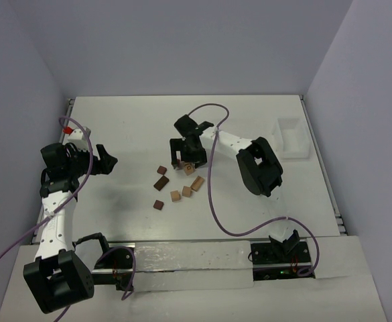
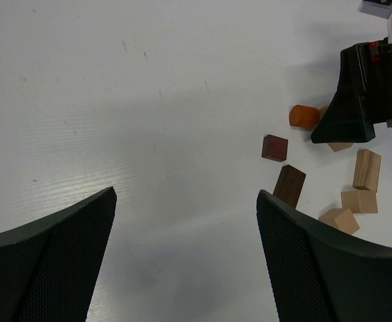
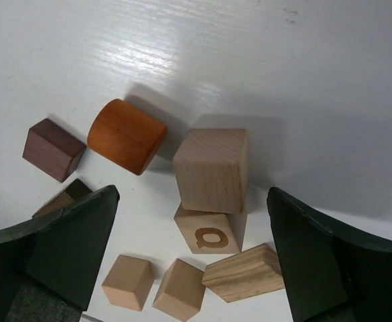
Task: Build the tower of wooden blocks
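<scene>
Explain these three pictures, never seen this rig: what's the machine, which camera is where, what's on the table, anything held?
Two robot arms are bolted at the near edge of a table, each ending in a two-finger gripper. The overhead view looks down from behind them: the left gripper hangs off to the side, the right gripper over a scatter of wood blocks. The other two pictures come from cameras on the wrists; the dark shapes at the bottom are each arm's own fingers. The right wrist view shows a tan cube apparently sitting on a lettered cube, beside an orange cylinder. Both grippers are open; nothing is held. A clear box sits far right.
</scene>
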Motion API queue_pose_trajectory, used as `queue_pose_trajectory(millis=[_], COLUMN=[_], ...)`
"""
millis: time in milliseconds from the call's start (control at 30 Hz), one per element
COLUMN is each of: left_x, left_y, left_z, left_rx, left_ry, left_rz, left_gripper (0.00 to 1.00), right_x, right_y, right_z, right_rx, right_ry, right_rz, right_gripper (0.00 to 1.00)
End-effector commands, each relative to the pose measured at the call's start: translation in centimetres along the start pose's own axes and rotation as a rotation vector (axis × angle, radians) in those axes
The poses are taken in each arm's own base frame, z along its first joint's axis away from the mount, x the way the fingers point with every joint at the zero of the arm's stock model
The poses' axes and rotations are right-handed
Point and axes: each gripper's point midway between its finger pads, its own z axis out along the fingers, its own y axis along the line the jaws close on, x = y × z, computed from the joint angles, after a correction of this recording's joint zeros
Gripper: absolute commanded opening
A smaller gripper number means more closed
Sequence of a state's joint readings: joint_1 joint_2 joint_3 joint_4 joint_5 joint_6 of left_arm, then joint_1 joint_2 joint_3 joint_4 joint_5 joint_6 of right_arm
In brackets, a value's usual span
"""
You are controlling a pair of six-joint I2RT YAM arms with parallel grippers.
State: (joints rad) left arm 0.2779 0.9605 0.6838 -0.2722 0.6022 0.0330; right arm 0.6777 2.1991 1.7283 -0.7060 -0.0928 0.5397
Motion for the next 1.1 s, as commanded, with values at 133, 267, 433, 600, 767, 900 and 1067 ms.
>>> queue_pose_trajectory(millis=[133,267,433,600,767,900,1067], left_x=[-1.0,-0.9,-0.7,-0.6,-0.6,-0.7,-0.7], left_y=[-0.2,-1.0,-1.9,-2.6,-2.7,-2.5,-2.4], left_z=[0.0,-0.4,-0.8,-0.9,-1.0,-1.0,-0.9], left_rx=[0.027,0.068,0.116,0.156,0.156,0.144,0.136], left_ry=[-0.032,-0.028,-0.024,-0.023,-0.028,-0.035,-0.035], left_rz=[0.037,0.074,0.101,0.115,0.124,0.117,0.114], left_gripper=[0.93,0.97,0.99,0.99,0.99,0.99,0.99], right_x=[-1.8,-1.9,-2.0,-1.7,-1.6,-1.3,-2.2], right_y=[0.2,-0.3,-1.1,-2.3,-2.9,-2.7,-1.9], right_z=[-4.1,-6.3,-8.7,-10.2,-11.0,-10.5,-9.2], right_rx=[-0.086,-0.181,-0.223,-0.284,-0.394,-0.460,-0.488], right_ry=[-0.097,-0.127,-0.151,-0.239,-0.304,-0.251,-0.278], right_rz=[-0.350,-0.567,-0.914,-1.281,-1.541,-1.623,-1.656], right_gripper=[1.00,1.00,1.00,1.00,1.00,1.00,1.00])
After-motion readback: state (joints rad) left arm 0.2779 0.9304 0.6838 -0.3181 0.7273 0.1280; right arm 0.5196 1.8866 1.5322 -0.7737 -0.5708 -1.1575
